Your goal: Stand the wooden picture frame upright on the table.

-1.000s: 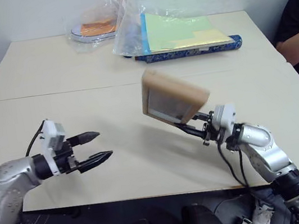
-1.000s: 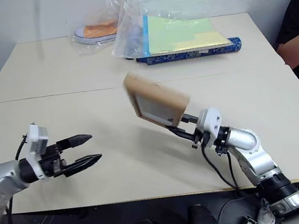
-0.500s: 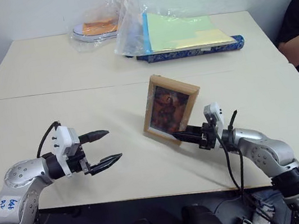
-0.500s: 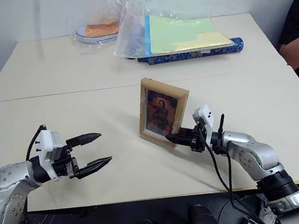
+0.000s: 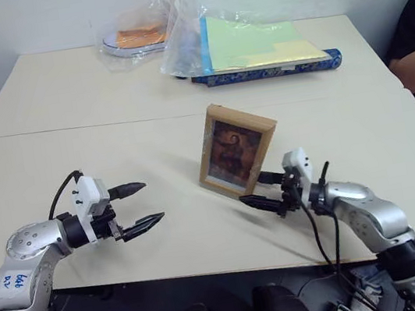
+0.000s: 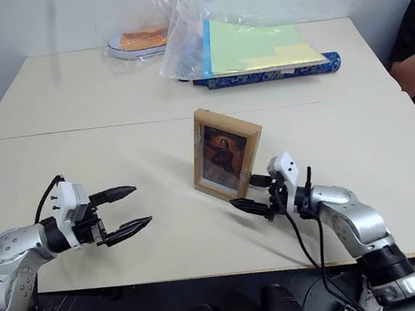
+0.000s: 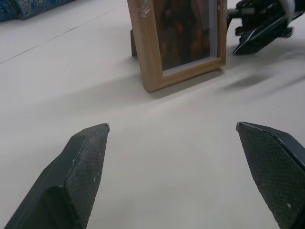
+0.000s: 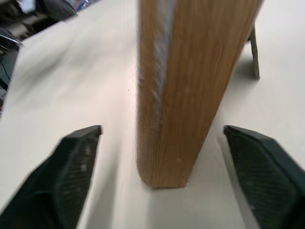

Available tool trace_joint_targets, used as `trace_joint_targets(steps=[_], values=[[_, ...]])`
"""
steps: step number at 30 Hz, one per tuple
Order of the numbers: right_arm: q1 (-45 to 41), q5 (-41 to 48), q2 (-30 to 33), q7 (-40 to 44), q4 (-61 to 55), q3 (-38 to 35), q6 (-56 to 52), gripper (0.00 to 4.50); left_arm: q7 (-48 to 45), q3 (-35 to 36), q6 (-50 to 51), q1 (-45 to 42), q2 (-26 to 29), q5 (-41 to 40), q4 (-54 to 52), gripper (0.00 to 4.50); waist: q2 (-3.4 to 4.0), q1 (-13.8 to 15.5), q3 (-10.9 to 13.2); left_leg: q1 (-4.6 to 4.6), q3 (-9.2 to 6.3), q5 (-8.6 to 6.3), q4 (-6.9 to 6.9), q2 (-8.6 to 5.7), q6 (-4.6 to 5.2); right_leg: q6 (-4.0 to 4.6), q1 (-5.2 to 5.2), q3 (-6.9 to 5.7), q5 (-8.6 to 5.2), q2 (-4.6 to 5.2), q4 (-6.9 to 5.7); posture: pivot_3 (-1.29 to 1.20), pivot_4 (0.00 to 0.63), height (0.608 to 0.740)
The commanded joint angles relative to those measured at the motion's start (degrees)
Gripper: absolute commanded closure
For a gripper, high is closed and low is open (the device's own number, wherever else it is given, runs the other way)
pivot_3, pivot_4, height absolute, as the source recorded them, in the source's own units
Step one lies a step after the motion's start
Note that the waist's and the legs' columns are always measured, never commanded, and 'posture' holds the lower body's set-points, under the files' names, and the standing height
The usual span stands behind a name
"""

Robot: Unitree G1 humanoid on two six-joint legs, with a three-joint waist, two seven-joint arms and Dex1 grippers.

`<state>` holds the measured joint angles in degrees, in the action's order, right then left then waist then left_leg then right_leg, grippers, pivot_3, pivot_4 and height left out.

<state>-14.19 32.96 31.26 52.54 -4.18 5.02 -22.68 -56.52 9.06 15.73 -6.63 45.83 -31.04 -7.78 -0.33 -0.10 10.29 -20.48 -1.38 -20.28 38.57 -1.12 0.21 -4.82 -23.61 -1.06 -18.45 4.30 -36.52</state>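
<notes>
Standing by itself now, the wooden picture frame rests on the table, near the middle, with its picture facing the robot and its little stand out behind. A moment ago the right gripper was pinching the frame's edge; now its two fingers are spread apart, one on each side of that edge, not touching it. The left gripper waits well off to the side, fingers spread too and holding nothing. The job looks nearly done; the right arm only needs to back away without bumping the frame
</notes>
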Motion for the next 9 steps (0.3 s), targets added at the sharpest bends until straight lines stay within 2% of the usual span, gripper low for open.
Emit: trace_joint_targets(steps=[1, 3, 6, 9], values=[[4.40, -0.11, 4.09, 6.41, -4.68, -5.43, 6.58, 0.05, -1.53, 3.08, -3.32, 2.98, 1.45, 2.65, 3.03, 0.00, 0.00, 0.04, 0.00, 0.00, 0.00, -0.01, -0.04, 0.00, 0.01, 0.00, 0.01, 0.00, 0.00, 0.00, 0.04, 0.00, 0.150, 0.740], [6.79, -2.07, 6.13, 8.98, -4.19, -7.56, 11.79, 0.05, -1.55, 3.85, -5.28, 4.60, 1.71, 4.56, 4.62, 0.00, 0.00, 0.04, 0.00, 0.01, 0.00, -0.01, -0.04, -0.01, 0.02, 0.00, 0.02, 0.00, 0.00, 0.00, 0.05, 0.00, 0.150, 0.740], [10.32, -9.25, 8.89, 14.89, 0.64, -10.46, 31.70, 0.05, -1.56, 5.36, -9.78, 7.43, 1.99, 7.41, 6.27, 0.00, -0.01, -0.03, 0.00, 0.06, 0.04, -0.02, -0.08, -0.01, 0.04, 0.00, 0.05, 0.01, 0.00, 0.00, 0.05, 0.00, 0.150, 0.740], [12.52, -11.98, 10.27, 16.51, 5.59, -12.89, 40.59, 0.05, -1.89, 7.02, -11.91, 9.42, 2.09, 8.12, 7.24, 0.00, -0.02, -0.02, 0.00, 0.14, 0.09, -0.01, -0.18, 0.00, 0.03, 0.00, 0.09, 0.03, 0.00, -0.01, 0.07, 0.00, 0.150, 0.740]])
